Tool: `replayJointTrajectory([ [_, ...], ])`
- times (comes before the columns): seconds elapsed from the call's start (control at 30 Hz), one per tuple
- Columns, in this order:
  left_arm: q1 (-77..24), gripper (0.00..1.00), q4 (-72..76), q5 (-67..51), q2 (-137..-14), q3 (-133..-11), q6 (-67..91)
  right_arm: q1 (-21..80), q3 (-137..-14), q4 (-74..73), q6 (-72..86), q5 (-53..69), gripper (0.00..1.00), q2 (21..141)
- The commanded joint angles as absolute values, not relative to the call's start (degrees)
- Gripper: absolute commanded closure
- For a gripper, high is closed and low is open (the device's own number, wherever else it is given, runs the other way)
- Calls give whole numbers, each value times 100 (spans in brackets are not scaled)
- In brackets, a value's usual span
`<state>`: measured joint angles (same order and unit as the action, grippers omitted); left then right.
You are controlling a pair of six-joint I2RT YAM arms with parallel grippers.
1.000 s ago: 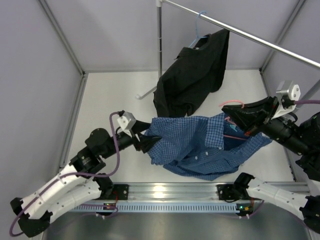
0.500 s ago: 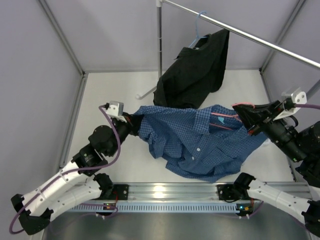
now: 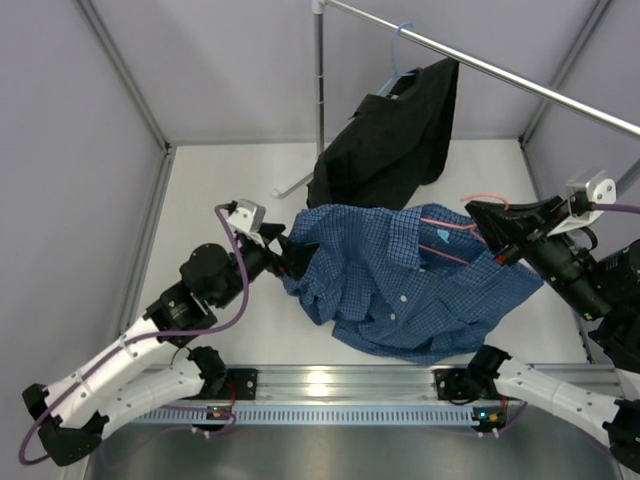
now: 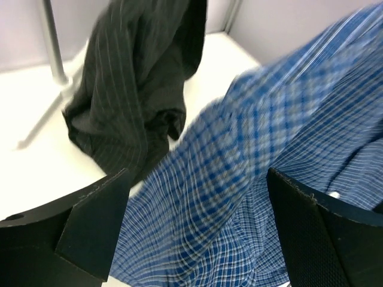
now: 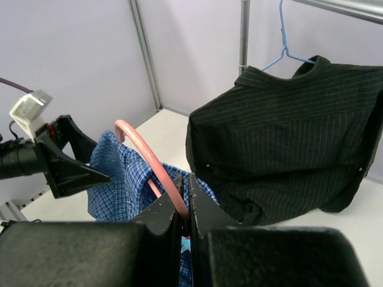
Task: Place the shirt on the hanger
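1. Left gripper is at the 9 o'clock edge of the shirt with its jaws spread wide. In the wrist view blue cloth runs between the fingers. Can't tell if either finger actually carries the fabric. Likely purpose is to prop that side up and open so the hanger has room
2. Shirt is mid-table, strung between the two grippers. Upper edge looks raised, and the rest sags and bunches toward 6 o'clock. Fine blue check, soft and creased, with white buttons showing down the placket and the collar opening facing 2 o'clock
3. Hanger is thin pink wire at the shirt's 2 o'clock. Its arms reach into the collar area and the hook end points out at 3 o'clock. Judged partly threaded, shoulders not seated
4. Right gripper is pinched tight on the hanger near the hook. It holds the hanger up off the table so the collar side hangs from it
5. Black shirt hangs on a light blue hanger from the rail at 12 o'clock. Its hem is just beside the blue shirt's top edge, so it's a snag risk
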<state>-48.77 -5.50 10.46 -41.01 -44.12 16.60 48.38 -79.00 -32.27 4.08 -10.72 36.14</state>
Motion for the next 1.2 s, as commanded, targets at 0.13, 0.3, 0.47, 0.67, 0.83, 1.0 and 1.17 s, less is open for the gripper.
replayJointTrajectory([
  [0.13, -4852, 2, -1036, -331, -4216, -6474, 827, 4922, -8297, -3102, 220, -1037, 100, 3797],
  [0.3, -4852, 2, -2764, -2151, -6334, -8531, -51, 4922, -8104, -3401, 62, -414, 100, 3832],
  [0.47, -4869, 2, -3734, -3794, -7766, -9937, -799, 4922, -7955, -3586, -202, 384, 100, 3823],
  [0.67, -4878, 2, -3920, -5519, -8235, -9696, -1221, 4922, -7752, -3577, -299, 755, 100, 3665],
  [0.83, -4887, 5, -3929, -6353, -8349, -9554, -1362, 4922, -7568, -3568, -299, 791, 100, 3682],
  [1.0, -4887, 32, -3929, -6223, -8446, -9554, -1309, 4922, -7409, -3367, -264, 800, 100, 3648],
  [1.17, -4887, 33, -3911, -5986, -8490, -9580, -1231, 4922, -7374, -3287, -246, 975, 100, 3700],
])
